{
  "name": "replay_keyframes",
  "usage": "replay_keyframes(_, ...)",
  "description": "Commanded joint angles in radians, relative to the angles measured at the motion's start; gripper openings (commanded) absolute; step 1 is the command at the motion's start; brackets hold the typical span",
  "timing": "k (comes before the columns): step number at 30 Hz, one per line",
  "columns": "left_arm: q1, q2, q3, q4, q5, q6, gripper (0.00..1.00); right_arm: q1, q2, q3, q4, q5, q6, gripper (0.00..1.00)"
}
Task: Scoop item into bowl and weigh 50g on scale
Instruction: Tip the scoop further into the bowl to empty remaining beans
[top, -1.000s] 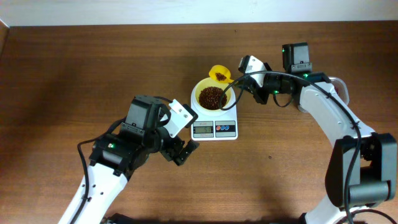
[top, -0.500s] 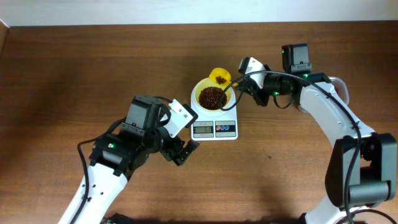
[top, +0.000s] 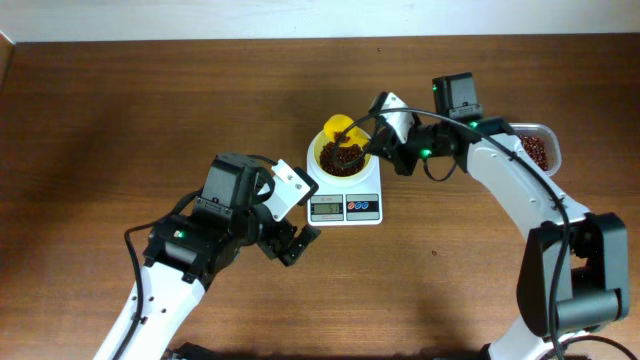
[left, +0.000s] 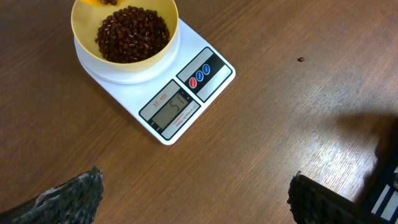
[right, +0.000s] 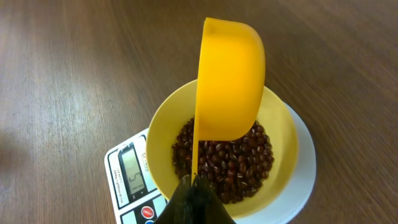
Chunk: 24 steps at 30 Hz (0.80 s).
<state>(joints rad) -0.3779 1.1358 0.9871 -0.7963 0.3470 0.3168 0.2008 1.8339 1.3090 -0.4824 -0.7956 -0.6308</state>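
The pale-yellow bowl stands on the white scale, with the dark reddish-brown beans heaped inside. My right gripper is shut on the thin handle of a yellow scoop. The scoop is tipped on edge over the bowl and the beans. My left gripper hangs open and empty above bare wood, in front of and left of the scale. In the left wrist view the scale shows a reading that looks like 51.
A clear plastic container holding more beans sits at the right, behind my right forearm. One stray bean lies on the wood to the right of the scale.
My right arm has swung left, and the scoop has gone from level behind the bowl to tipped over it. More of the container at the right has come into view. The left arm has not moved.
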Motion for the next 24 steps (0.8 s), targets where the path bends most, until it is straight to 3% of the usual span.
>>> replay_keyframes(1, -0.001, -0.012, -0.005, 0.002, -0.003, -0.006, 0.99, 0.008, 0.005, 0.005, -0.001, 0.022, 0.025, 0.04)
replay_keyframes(18, -0.001, -0.012, -0.005, 0.002, -0.003, -0.006, 0.99, 0.008, 0.071, 0.003, 0.01, 0.026, 0.097, 0.04)
replay_keyframes(24, -0.001, -0.012, -0.005, 0.002, -0.003, -0.006, 0.99, 0.008, 0.073, 0.003, 0.011, 0.133, 0.095, 0.04)
